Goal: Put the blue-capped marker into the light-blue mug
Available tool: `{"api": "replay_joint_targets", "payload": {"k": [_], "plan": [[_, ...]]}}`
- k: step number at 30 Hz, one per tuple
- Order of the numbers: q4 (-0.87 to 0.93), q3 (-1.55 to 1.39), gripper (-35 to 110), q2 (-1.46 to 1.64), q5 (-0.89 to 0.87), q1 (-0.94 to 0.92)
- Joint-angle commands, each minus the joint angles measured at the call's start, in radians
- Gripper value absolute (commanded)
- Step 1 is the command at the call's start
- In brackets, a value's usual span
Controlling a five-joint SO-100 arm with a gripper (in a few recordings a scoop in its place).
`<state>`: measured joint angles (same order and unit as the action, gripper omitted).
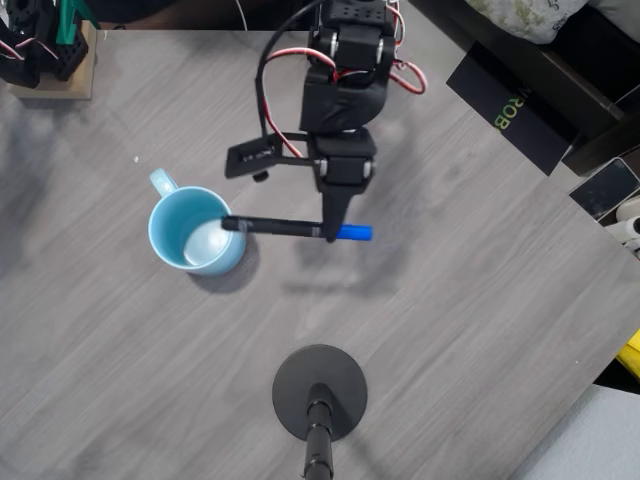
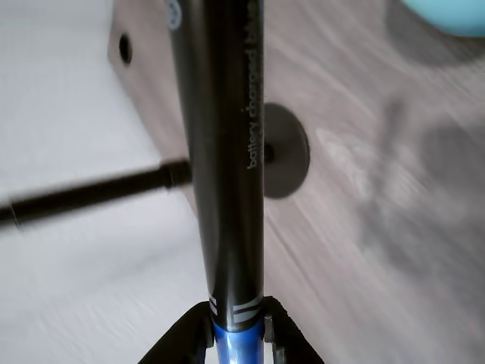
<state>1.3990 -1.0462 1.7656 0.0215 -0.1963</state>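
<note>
All-black arm [image 1: 340, 90] in the overhead view, blocky servo housings stacked along it, red, white and black cables looping off both sides, narrowing to a slim black gripper [image 1: 331, 232] with dark, pointed fingers [image 2: 182, 341].

We see a grey wood-grain worktop [image 1: 450, 300] under even, soft light, shadows faint. A round black stand base [image 1: 320, 392] with a pole sits near its lower edge in the overhead view. A small wooden block [image 1: 55, 80] sits at the top-left corner. Past the right edge we see a dark shelf or furniture piece [image 1: 520, 95], a black box with green lettering [image 1: 505, 115], and something yellow [image 1: 630, 355].
</note>
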Motion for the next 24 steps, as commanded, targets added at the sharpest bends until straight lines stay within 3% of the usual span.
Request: {"api": "replay_joint_targets", "payload": {"k": [1,10,24], "plan": [[-0.014,0.028,0,0.018,-0.160,-0.043],[-0.043,0.025,0,-0.026,-0.288,-0.158],[-0.216,0.025,0,-0.153,-0.545,-0.130]]}}
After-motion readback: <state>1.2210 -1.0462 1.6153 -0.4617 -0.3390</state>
